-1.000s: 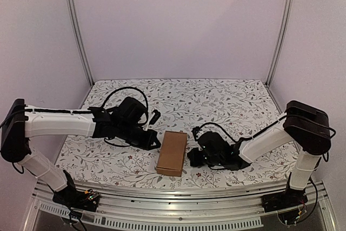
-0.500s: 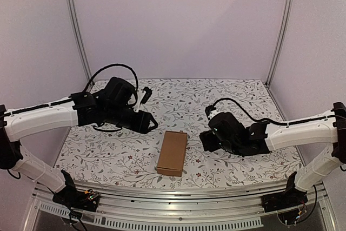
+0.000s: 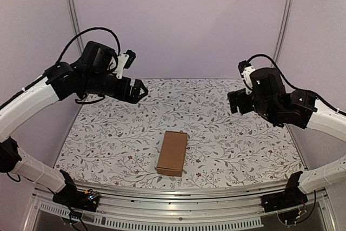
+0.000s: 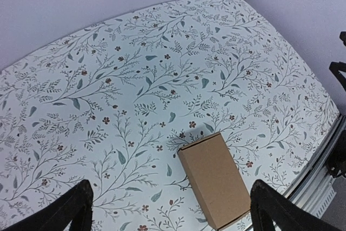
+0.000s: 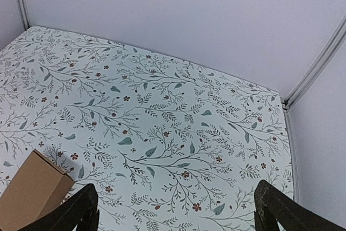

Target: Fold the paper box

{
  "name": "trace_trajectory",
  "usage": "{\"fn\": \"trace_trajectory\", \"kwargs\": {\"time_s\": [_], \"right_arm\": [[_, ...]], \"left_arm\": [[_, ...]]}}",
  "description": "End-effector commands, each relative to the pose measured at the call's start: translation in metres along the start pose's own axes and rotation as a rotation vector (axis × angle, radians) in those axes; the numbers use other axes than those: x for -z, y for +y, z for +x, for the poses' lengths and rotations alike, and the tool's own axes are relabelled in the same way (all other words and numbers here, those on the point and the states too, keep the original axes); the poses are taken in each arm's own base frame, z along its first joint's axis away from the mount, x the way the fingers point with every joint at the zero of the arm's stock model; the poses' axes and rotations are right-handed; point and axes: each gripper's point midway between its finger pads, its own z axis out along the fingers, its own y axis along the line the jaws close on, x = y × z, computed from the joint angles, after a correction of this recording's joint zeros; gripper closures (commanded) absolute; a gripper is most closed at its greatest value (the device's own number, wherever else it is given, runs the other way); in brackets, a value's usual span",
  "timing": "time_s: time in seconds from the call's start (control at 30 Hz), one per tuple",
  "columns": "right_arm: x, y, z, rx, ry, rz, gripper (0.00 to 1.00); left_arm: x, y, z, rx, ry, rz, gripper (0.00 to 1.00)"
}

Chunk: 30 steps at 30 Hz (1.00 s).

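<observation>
Paper box (image 3: 172, 153): long axis near-to-far, far end slightly right; left hand (image 3: 139, 88), right hand (image 3: 232, 103) spread, empty.

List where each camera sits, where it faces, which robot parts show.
Top external: above and behind the robot, looking down; left arm and right arm show.
Left wrist: on the left arm, facing down at the table; left fingers at bottom corners.
Right wrist: on the right arm, facing table and back wall; right fingers at bottom corners.
Shared: paper box in all.
</observation>
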Motion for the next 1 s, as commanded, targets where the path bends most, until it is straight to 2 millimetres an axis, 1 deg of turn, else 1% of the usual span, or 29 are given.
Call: {"fn": "trace_trajectory", "kwargs": {"time_s": [0.0,0.07,0.17,0.23,0.27,0.33,0.4,0.5,0.57,0.6,0.67,0.8,0.87,0.97], "right_arm": [[0.003,-0.054,-0.008,-0.127,0.099,-0.003,0.01],[0.003,-0.071,-0.01,-0.207,0.133,-0.033,0.01],[0.004,-0.099,-0.011,-0.336,0.159,-0.065,0.01],[0.005,-0.116,-0.009,-0.403,0.177,-0.069,0.01],[0.006,-0.122,-0.008,-0.429,0.185,-0.073,0.01],[0.008,-0.131,-0.004,-0.438,0.199,-0.044,0.01],[0.01,-0.135,-0.002,-0.44,0.2,-0.024,0.01],[0.018,-0.144,0.0,-0.477,0.164,0.025,0.01],[0.023,-0.149,0.003,-0.489,0.137,0.052,0.01],[0.024,-0.15,0.008,-0.485,0.134,0.062,0.01],[0.03,-0.154,0.01,-0.473,0.103,0.077,0.01],[0.039,-0.156,0.014,-0.465,0.051,0.075,0.01],[0.042,-0.153,0.016,-0.442,0.047,0.055,0.01],[0.04,-0.152,0.02,-0.433,0.039,0.054,0.01]], "left_arm": [[0.007,0.039,-0.003,0.003,0.034,-0.068,0.0],[0.005,0.051,-0.006,0.052,0.034,-0.047,0.0],[0.004,0.077,-0.011,0.121,0.013,-0.072,0.0],[0.007,0.095,-0.012,0.171,-0.012,-0.094,0.01],[0.008,0.102,-0.01,0.195,-0.021,-0.1,0.01],[0.017,0.113,-0.012,0.227,-0.063,-0.109,0.0],[0.024,0.12,-0.008,0.239,-0.091,-0.131,0.01],[0.035,0.124,0.0,0.237,-0.143,-0.151,0.0],[0.04,0.124,0.005,0.233,-0.171,-0.151,0.0],[0.041,0.124,0.007,0.231,-0.182,-0.15,0.01],[0.044,0.123,0.008,0.227,-0.198,-0.146,0.01],[0.049,0.122,0.006,0.227,-0.218,-0.138,0.0],[0.049,0.121,0.007,0.228,-0.218,-0.132,0.01],[0.049,0.122,0.008,0.226,-0.215,-0.135,0.0]]}}
